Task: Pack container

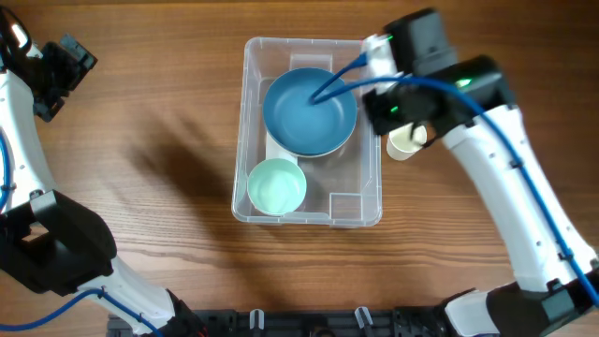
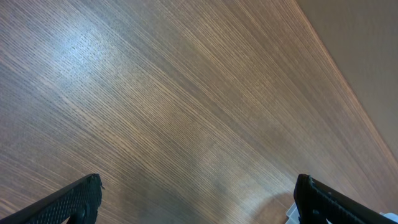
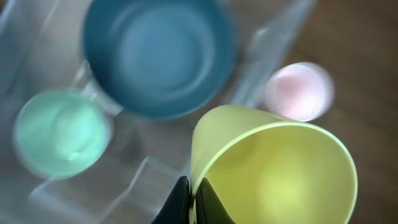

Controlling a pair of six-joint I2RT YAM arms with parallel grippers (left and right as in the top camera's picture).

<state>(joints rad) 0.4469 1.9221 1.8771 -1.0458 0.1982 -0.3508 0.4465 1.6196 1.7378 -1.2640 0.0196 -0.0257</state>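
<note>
The container (image 1: 245,131) is a large clear plastic bin in the middle of the table. Inside it are a blue bowl (image 1: 309,112) at the far end and a mint-green cup (image 1: 276,185) at the near left. My right gripper (image 3: 193,200) is shut on the rim of a yellow-green cup (image 3: 280,174), held just outside the bin's right wall; the cup is hidden in the overhead view (image 1: 407,140). My left gripper (image 2: 199,199) is open and empty, over bare wood at the far left (image 1: 61,67). In the right wrist view the bin wall (image 3: 267,56) is blurred.
A pale pink cup (image 3: 298,90) stands on the table just right of the bin, showing beside my right arm in the overhead view. The table edge (image 2: 348,81) runs diagonally through the left wrist view.
</note>
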